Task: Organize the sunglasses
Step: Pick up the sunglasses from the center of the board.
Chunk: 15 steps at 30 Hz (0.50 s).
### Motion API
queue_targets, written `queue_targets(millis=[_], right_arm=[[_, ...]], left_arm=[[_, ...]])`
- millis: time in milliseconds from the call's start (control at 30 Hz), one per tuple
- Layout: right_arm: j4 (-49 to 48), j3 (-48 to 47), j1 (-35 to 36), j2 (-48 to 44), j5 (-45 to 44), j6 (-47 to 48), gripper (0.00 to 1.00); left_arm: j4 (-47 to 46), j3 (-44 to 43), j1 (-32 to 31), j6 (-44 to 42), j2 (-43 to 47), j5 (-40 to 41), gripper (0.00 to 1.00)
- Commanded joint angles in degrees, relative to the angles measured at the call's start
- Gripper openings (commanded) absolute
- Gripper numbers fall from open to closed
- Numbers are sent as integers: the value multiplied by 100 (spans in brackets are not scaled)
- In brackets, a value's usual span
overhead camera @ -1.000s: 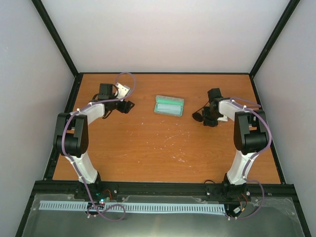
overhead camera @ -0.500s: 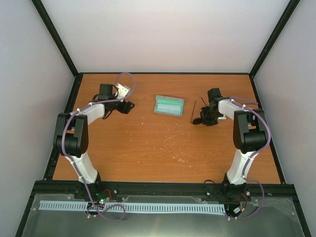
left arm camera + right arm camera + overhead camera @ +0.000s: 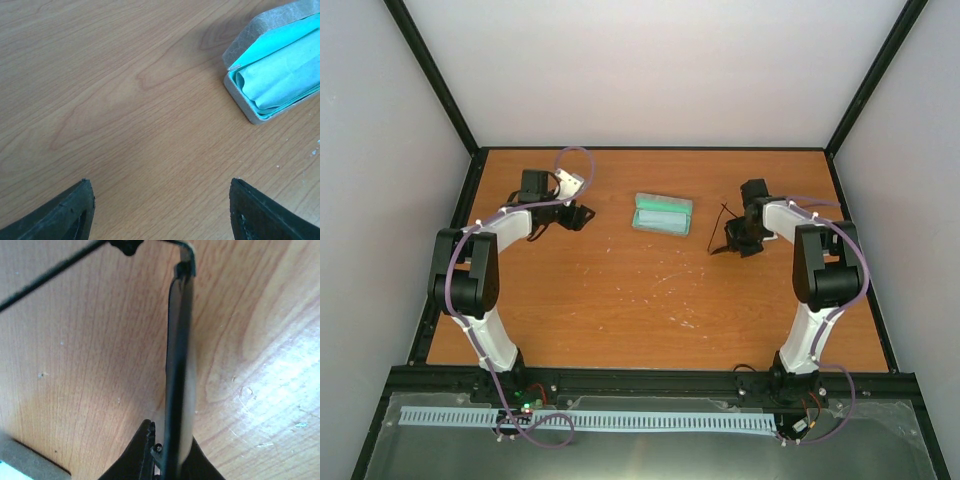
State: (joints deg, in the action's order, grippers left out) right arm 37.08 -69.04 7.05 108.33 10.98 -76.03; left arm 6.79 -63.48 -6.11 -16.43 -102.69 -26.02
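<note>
Right now the R gripper [image 3: 169, 460] is pinched on the small black dark-lensed sunglasses [image 3: 177, 365], lens edge-on btwn its fingers, one thin temple arm sticking out over the orange-brown wooden table [image 3: 620, 300]. They sit right of the grey rectangular case [image 3: 663, 214], apart from it. The case is open w/ mint-green lining and a pale blue folded cloth [image 3: 280, 70] inside. The L gripper [image 3: 160, 210] is spread wide, nothing btwn its fingers, left of the case.

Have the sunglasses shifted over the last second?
Yes. The sunglasses, clamped in the right gripper, stayed about as far from the case but turned in place; one thin temple arm now points toward the table's far edge.
</note>
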Motion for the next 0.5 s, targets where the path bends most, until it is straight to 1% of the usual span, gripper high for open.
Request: queue_targets(millis=[0,133,233,400,467], right_arm=[[86,-92,-64,-393,58,570,3],[-230,-133,-157,-616,635,1355,3],[-413,-187,-160,-857,967,2041,3],[-785,-374,-152,-1218,1904,3226,3],[-1089,-417,-151,-1319,2497,3648,3]], left_arm=[[14,-345,48,153,51,-419,73],[198,-697,44,305,73,-1049,73],[507,-1051,16,440,82,-1492,72],[836,-1797,-90,705,81,-2188,66],[901,-2088,-201,862,75,-2425,64]])
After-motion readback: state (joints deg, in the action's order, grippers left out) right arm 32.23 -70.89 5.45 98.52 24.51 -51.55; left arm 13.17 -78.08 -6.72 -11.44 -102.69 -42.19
